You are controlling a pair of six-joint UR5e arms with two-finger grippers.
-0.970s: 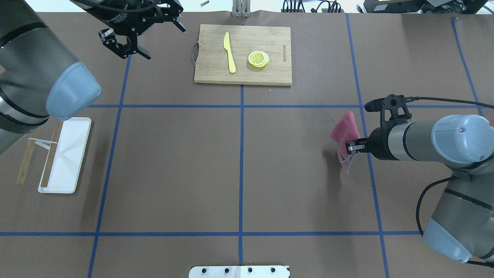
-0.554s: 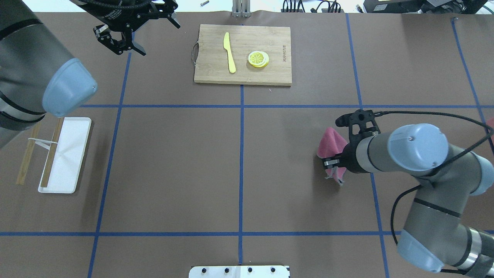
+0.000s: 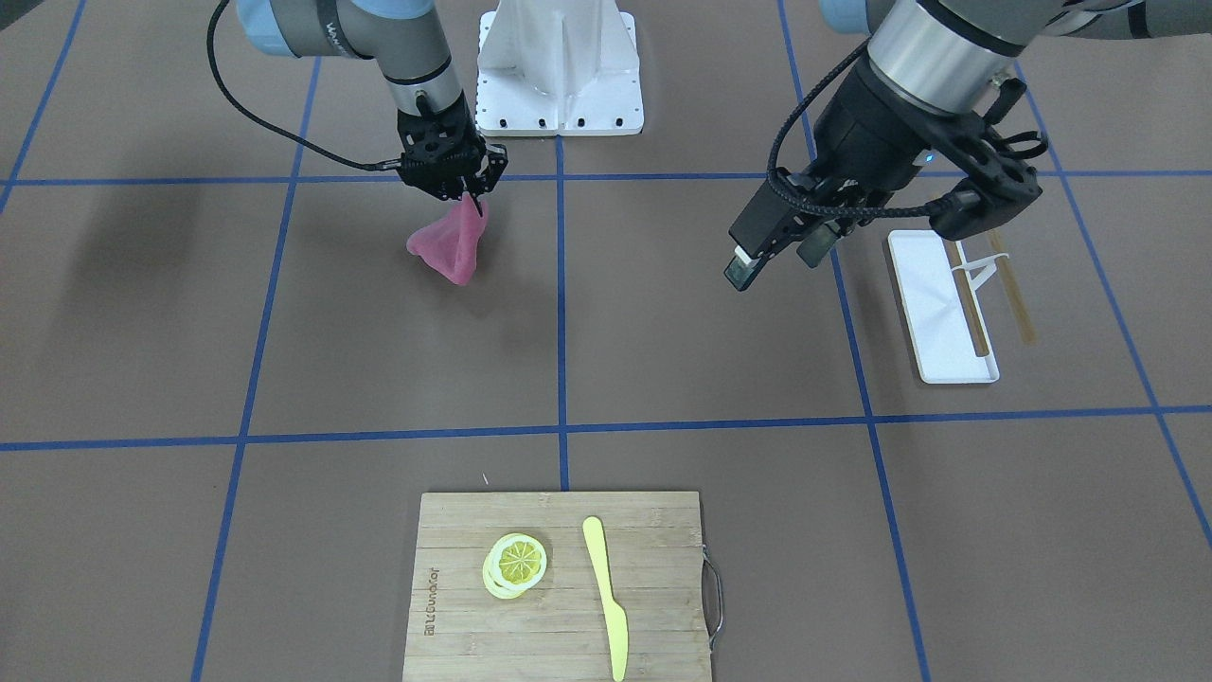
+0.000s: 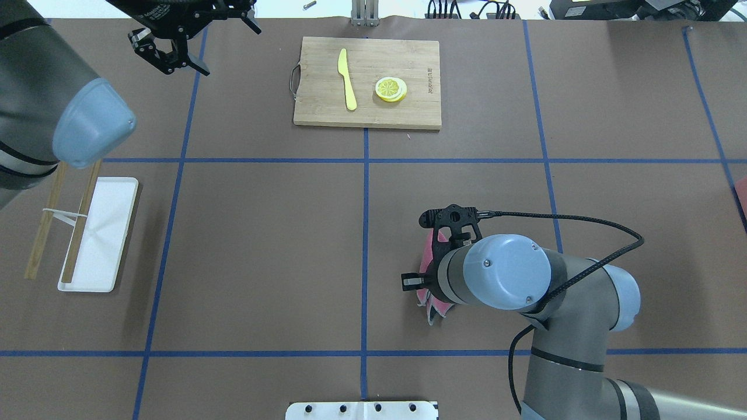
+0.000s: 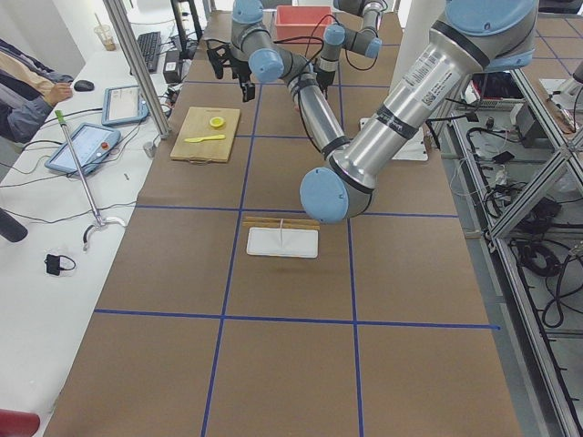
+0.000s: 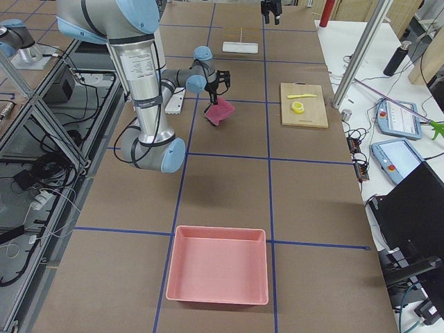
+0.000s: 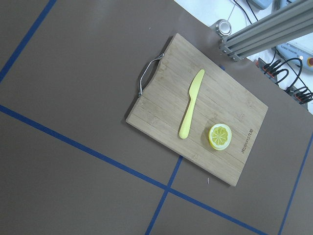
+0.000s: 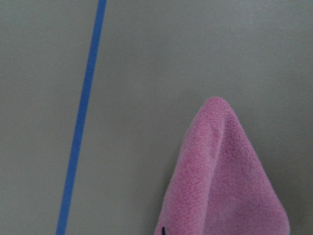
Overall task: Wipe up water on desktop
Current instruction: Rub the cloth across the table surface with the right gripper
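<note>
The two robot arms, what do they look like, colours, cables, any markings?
The left arm and right arm are silver-grey tubes with pale blue joint caps and black bands. The left gripper and right gripper are black, skeletal and two-fingered. A black cable loops off the right arm, which carries small white lettering.

bamboo cutting board (image 4: 327,114) with yellow knife (image 4: 346,79) and lemon slice (image 4: 390,89); white tray (image 4: 111,233) by wooden chopsticks (image 4: 38,238)

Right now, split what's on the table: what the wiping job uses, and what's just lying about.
Job: desktop, pink cloth, right tool gripping it.
Lying about: cutting board, yellow knife, lemon slice, white tray, wooden sticks, pink bin.
</note>
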